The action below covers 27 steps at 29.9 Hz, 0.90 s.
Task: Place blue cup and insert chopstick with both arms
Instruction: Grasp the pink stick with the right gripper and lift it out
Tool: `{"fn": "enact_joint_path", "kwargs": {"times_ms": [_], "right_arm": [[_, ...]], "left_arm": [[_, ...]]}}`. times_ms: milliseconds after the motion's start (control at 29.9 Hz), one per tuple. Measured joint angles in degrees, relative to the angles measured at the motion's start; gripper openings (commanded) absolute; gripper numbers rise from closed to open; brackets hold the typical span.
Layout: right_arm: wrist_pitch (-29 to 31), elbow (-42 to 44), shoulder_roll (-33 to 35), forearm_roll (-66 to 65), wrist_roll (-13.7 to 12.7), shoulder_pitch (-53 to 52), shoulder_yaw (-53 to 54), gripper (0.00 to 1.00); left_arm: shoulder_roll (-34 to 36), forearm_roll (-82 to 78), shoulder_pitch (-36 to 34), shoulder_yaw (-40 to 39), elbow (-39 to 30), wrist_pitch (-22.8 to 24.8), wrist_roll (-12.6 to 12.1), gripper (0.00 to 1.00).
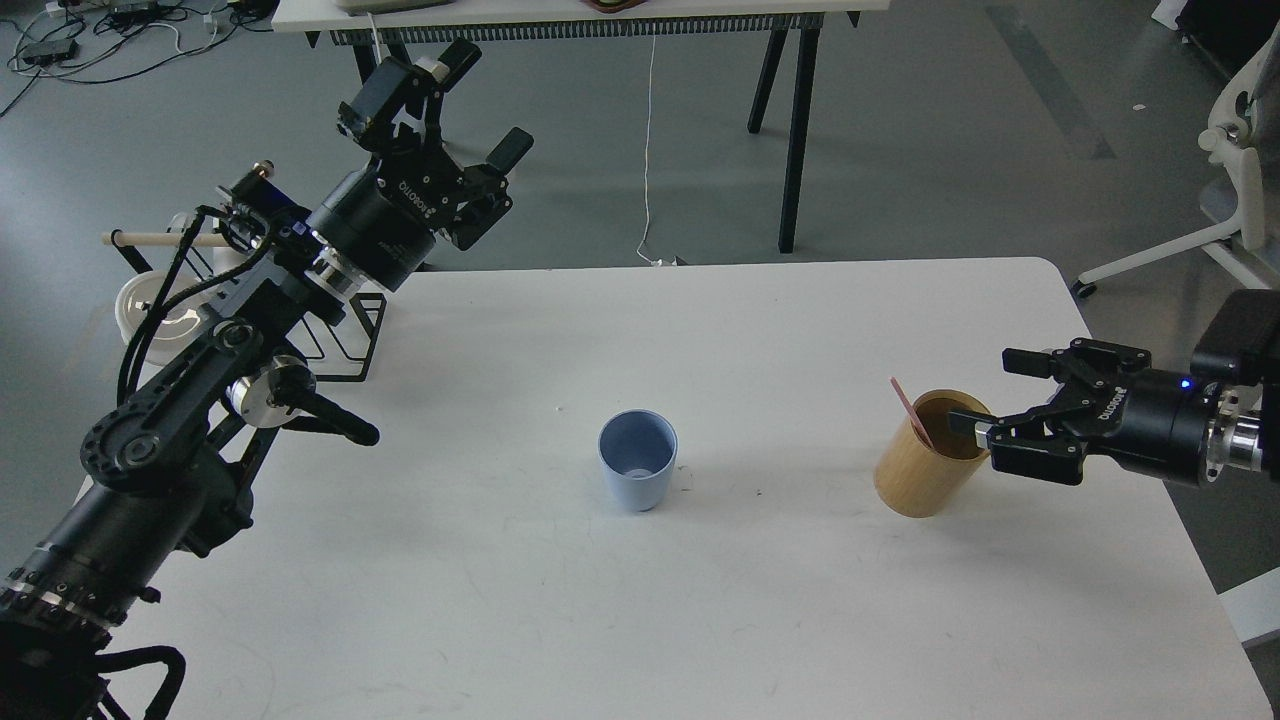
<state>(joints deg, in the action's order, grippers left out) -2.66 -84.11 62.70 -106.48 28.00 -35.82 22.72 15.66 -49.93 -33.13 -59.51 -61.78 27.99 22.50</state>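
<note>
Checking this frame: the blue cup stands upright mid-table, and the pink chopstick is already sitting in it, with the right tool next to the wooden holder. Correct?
Not quite. The head view shows the pink chopstick in the wooden holder, not in the blue cup, which holds no chopstick. The rest holds: the cup stands upright mid-table, and the right tool is beside the holder.

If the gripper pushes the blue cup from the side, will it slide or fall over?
The blue cup stands upright and narrows toward its base, so a push near the rim would probably tip it. It looks empty, so likely light; a low push should slide it on the smooth white table. Once tipped, it may roll in a curve.
</note>
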Motion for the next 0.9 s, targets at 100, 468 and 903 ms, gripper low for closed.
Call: {"fn": "enact_joint_path", "kwargs": {"times_ms": [100,468,903], "right_arm": [[-0.07,1.56,-1.96,-0.38,0.0,-0.12,-0.13,1.0],[-0.16,5.71,-9.14,-1.27,-0.01,-0.62,-0.57,0.99],[-1.35,7.2,-11.59,-1.09,-0.01,-1.67,-2.68,0.88]], "left_arm": [[-0.01,0.0,0.0,0.08,0.19,0.01,0.0,0.99],[-0.15,0.1,0.0,0.36,0.91,0.0,0.09,0.99],[-0.23,0.1,0.0,0.36,2.24,0.0,0.09,0.99]]}}
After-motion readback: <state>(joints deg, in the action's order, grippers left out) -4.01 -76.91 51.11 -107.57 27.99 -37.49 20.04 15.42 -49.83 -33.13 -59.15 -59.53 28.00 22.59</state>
